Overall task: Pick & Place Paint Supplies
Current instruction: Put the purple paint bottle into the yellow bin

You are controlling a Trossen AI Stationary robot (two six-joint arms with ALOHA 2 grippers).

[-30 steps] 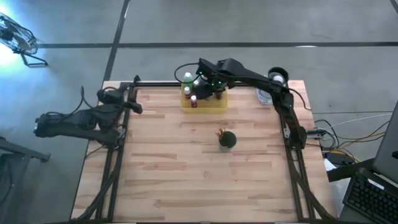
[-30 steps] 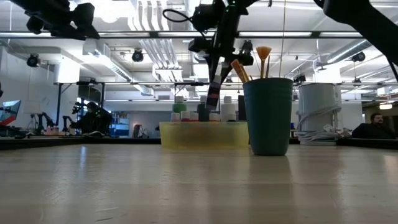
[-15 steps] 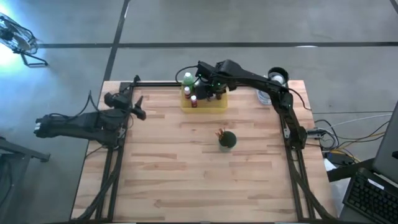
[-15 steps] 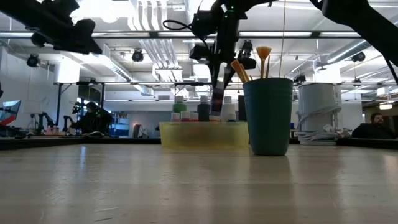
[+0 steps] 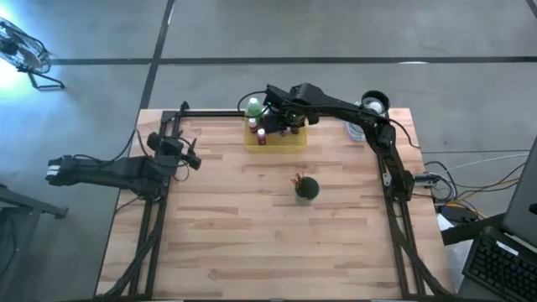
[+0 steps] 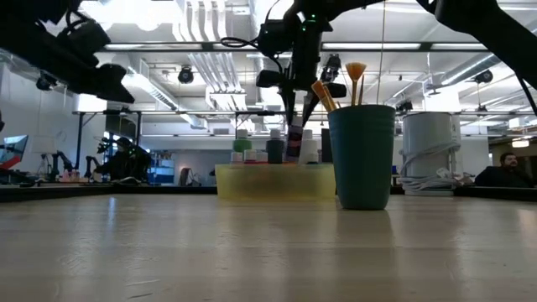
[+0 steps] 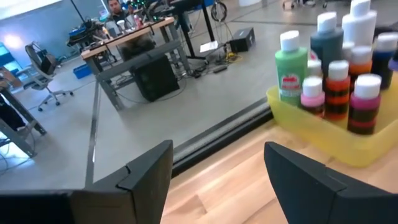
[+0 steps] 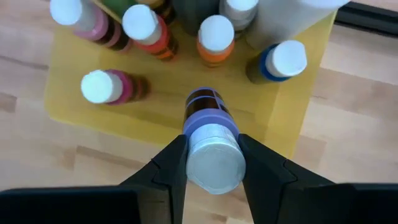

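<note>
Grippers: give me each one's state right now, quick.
Left gripper: open, holding nothing, near the table's left edge.
Right gripper: shut on a purple paint bottle, over the yellow tray.

- You see a light wood desk (image 5: 252, 235) made of long planks.
- A see-through yellow tray (image 5: 294, 141) sits on your desk near the far edge, with small paint bottles (image 5: 261, 136) standing in it.
- A dark green cup (image 5: 307, 189) stands on your desk, apart from the tray, near the middle.

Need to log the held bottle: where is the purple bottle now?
The purple bottle is held in the right tool, over the yellow tray at the table's far edge.
</note>
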